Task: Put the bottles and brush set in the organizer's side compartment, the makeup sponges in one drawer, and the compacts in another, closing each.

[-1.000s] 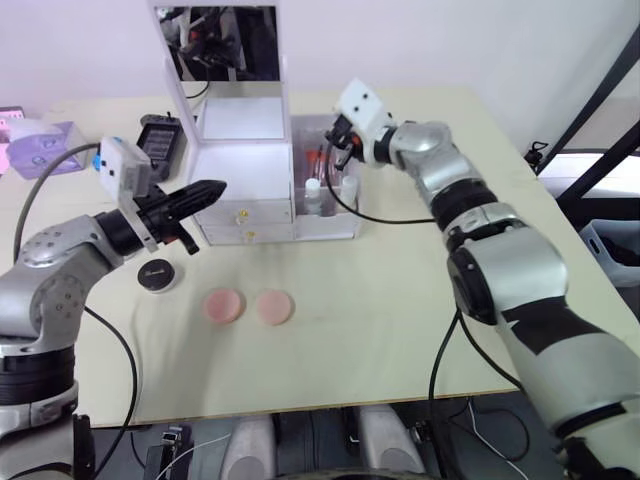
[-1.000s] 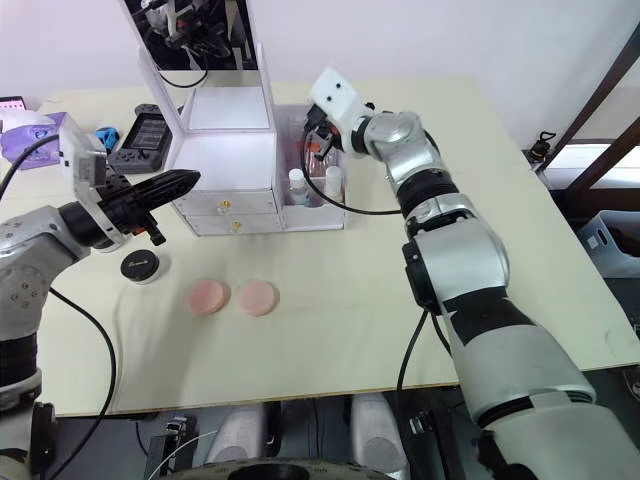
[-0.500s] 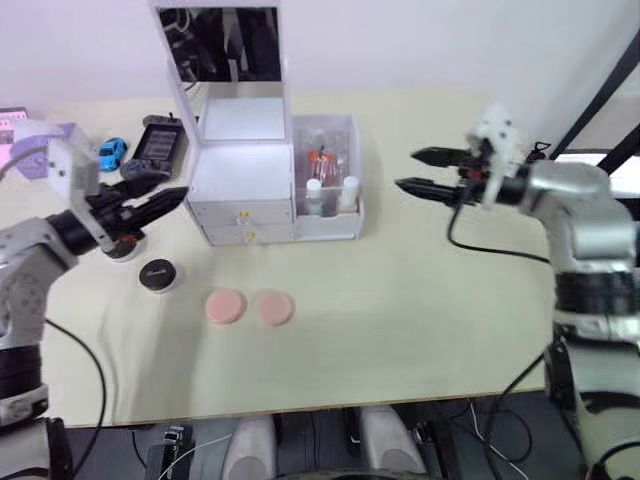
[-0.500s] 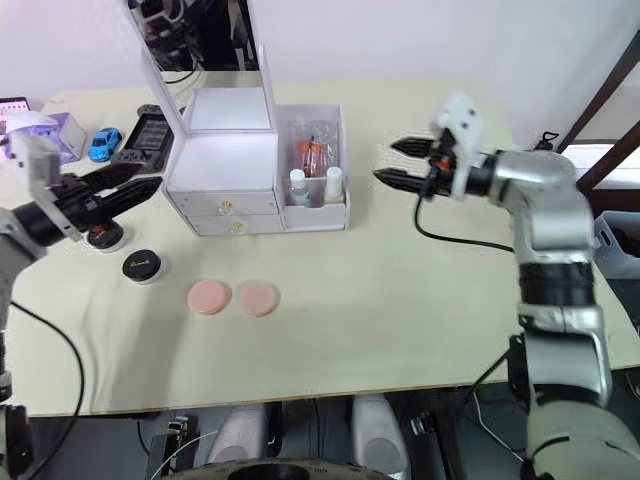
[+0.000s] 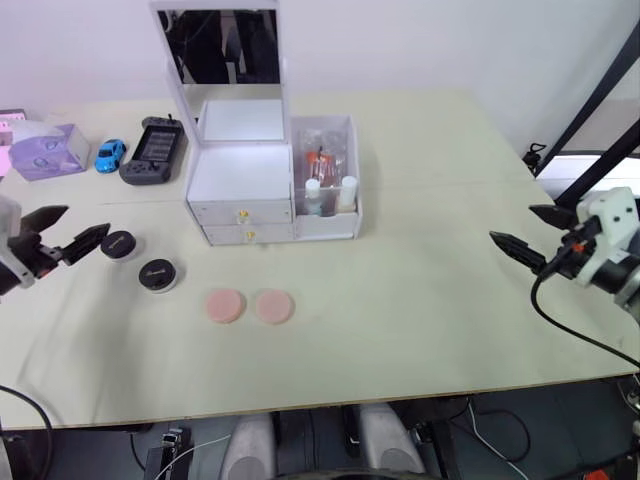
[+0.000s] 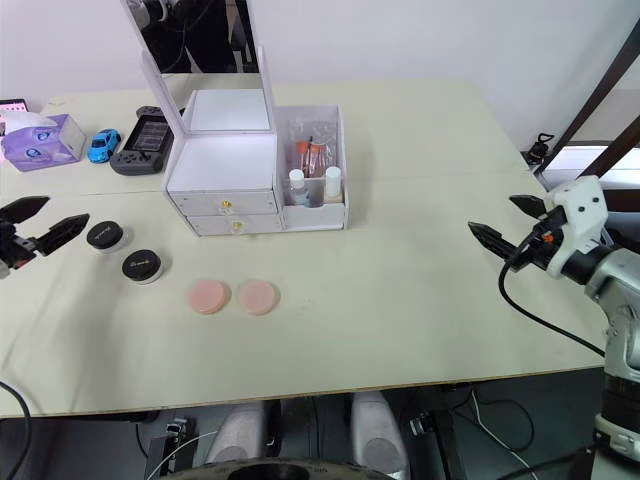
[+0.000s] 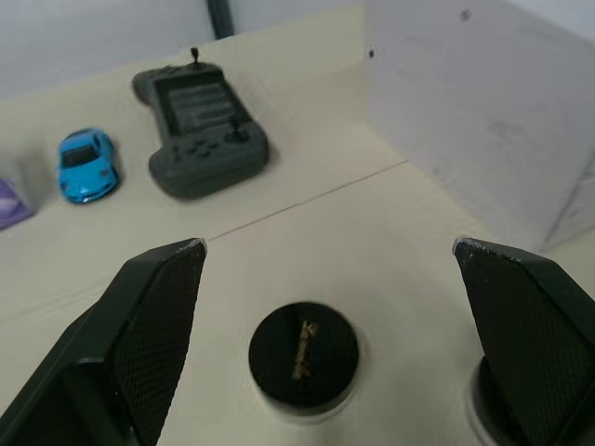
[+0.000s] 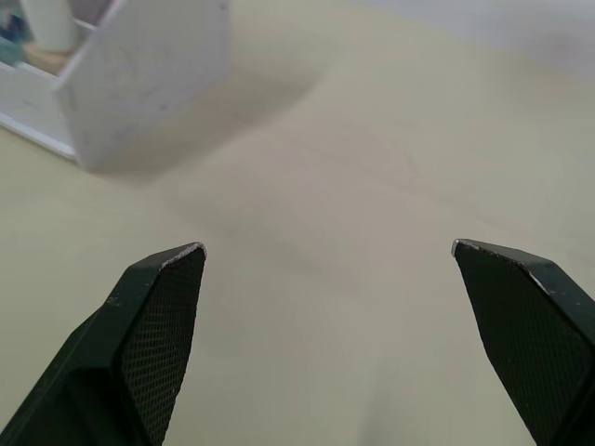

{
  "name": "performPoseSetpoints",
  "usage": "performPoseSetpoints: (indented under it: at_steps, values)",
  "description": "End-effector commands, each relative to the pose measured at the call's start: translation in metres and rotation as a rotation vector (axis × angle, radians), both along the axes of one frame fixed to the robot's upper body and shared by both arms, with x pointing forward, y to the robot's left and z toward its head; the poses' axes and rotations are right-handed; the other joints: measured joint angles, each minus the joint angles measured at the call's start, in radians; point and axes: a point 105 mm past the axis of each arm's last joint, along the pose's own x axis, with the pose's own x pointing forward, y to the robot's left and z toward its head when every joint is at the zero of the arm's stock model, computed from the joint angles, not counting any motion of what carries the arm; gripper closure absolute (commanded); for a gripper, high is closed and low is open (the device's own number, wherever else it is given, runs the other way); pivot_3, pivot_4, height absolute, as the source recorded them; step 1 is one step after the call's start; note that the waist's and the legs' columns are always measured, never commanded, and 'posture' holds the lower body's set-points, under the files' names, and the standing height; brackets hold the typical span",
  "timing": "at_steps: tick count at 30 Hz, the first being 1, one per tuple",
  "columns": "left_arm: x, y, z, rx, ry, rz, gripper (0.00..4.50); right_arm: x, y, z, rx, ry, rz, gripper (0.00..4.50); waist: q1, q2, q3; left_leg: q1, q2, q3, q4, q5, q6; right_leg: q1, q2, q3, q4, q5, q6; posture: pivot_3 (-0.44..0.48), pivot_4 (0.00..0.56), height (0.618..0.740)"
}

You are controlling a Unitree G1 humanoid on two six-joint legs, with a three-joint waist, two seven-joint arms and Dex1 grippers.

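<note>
Far left of table: grey game controller w/ blue toy car just beside it, then purple tissue pack near the edge.

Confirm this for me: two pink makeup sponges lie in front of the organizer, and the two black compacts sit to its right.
Wrong side. The two black compacts sit to the left of the organizer, as the left eye view shows. The two pink makeup sponges do lie in front of it.
</note>
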Motion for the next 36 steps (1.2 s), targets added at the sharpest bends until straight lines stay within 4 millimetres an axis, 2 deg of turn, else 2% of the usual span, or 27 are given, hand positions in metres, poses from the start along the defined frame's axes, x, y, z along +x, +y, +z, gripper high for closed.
performPoseSetpoints:
  at_steps: [1,3,6,7,9,10,11,15,17,20,23,25,28,36]
  values:
    - [-0.003,0.002,0.018,0.026,-0.056,-0.001,0.03,0.003,-0.003,0.009,-0.051,-0.049,-0.027,0.0,0.0,0.0,0.0,0.0,0.0,0.0,0.0,0.0,0.0,0.0,0.0,0.0,0.0,0.0,0.0,0.0,0.15,0.74]
    - [-0.002,-0.003,0.019,0.019,-0.059,-0.021,0.03,0.006,0.002,0.008,-0.064,-0.038,-0.021,0.0,-0.001,0.0,0.0,0.0,0.0,0.0,0.0,0.0,0.0,0.0,0.0,0.0,0.0,0.0,0.0,0.0,0.15,0.74]
    - [-0.003,-0.018,0.02,0.009,-0.066,-0.065,0.03,0.006,0.02,0.002,-0.142,-0.025,0.05,0.0,-0.001,0.001,0.001,0.0,0.0,0.0,0.0,0.0,0.0,0.0,-0.001,0.0,0.0,0.0,0.0,0.0,0.15,0.74]
    - [-0.003,-0.025,0.021,0.008,-0.072,-0.081,0.03,0.007,0.029,0.003,-0.139,-0.03,0.076,0.0,-0.008,0.002,0.001,-0.005,-0.002,-0.003,-0.002,0.0,0.0,0.003,-0.004,-0.004,-0.001,0.0,0.0,0.0,0.15,0.74]
    - [-0.003,-0.042,0.024,-0.013,-0.083,-0.106,0.03,0.008,0.045,0.004,-0.07,0.006,0.124,0.0,-0.02,0.008,0.003,-0.006,-0.014,-0.025,-0.003,0.0,0.0,0.013,-0.015,-0.022,0.002,-0.004,0.0,0.0,0.15,0.74]
    - [-0.003,-0.047,0.025,-0.022,-0.086,-0.111,0.03,0.009,0.049,0.005,-0.038,0.028,0.134,0.0,-0.018,0.01,0.004,-0.005,-0.021,-0.042,-0.002,0.001,0.0,0.02,-0.023,-0.036,0.003,-0.01,0.007,0.0,0.15,0.74]
    - [-0.004,-0.054,0.026,-0.034,-0.091,-0.119,0.03,0.009,0.056,0.008,-0.055,0.022,0.158,0.0,-0.005,0.01,0.004,-0.003,-0.017,-0.038,0.001,0.002,-0.002,0.017,-0.021,-0.037,0.003,-0.01,0.007,0.0,0.15,0.74]
    - [-0.008,-0.11,0.019,-0.122,-0.104,-0.181,0.03,0.009,0.1,0.034,-0.096,-0.033,0.297,0.0,0.018,0.013,0.005,-0.005,-0.016,-0.036,0.0,0.002,-0.002,0.016,-0.02,-0.035,0.0,-0.008,0.002,0.0,0.15,0.74]
    - [-0.011,-0.126,0.015,-0.151,-0.097,-0.185,0.03,0.006,0.112,0.039,-0.1,-0.033,0.349,0.0,0.028,0.01,0.005,-0.005,-0.017,-0.035,0.001,0.002,-0.002,0.016,-0.02,-0.034,-0.001,-0.008,0.002,0.0,0.15,0.74]
    - [-0.014,-0.161,0.003,-0.176,-0.094,-0.189,0.03,0.0,0.143,0.057,-0.048,-0.077,0.481,0.0,0.033,0.009,0.005,-0.006,-0.017,-0.036,0.001,0.002,-0.002,0.016,-0.02,-0.035,-0.002,-0.008,0.002,0.0,0.15,0.74]
    - [-0.014,-0.191,-0.002,-0.22,-0.121,-0.175,0.03,-0.004,0.162,0.07,-0.05,-0.092,0.555,0.0,0.033,0.009,0.005,-0.006,-0.018,-0.035,0.002,0.002,-0.002,0.017,-0.021,-0.034,-0.003,-0.008,0.002,0.0,0.15,0.74]
    - [-0.013,-0.206,-0.005,-0.254,-0.123,-0.173,0.03,-0.007,0.17,0.076,-0.047,-0.088,0.591,0.0,0.034,0.009,0.005,-0.006,-0.018,-0.036,0.003,0.002,-0.002,0.018,-0.021,-0.034,-0.003,-0.008,0.002,0.0,0.15,0.74]
    - [-0.005,-0.212,-0.012,-0.276,-0.125,-0.134,0.03,-0.007,0.176,0.081,-0.047,-0.098,0.606,0.0,0.035,0.008,0.004,-0.006,-0.018,-0.036,0.002,0.002,-0.002,0.018,-0.019,-0.035,-0.002,-0.008,0.002,0.0,0.15,0.74]
    - [0.004,-0.237,-0.018,-0.308,-0.163,-0.066,0.03,-0.009,0.175,0.079,-0.079,-0.109,0.574,0.0,0.05,0.009,0.004,-0.006,-0.018,-0.036,0.002,0.002,-0.002,0.017,-0.019,-0.034,-0.003,-0.008,0.002,0.0,0.15,0.74]
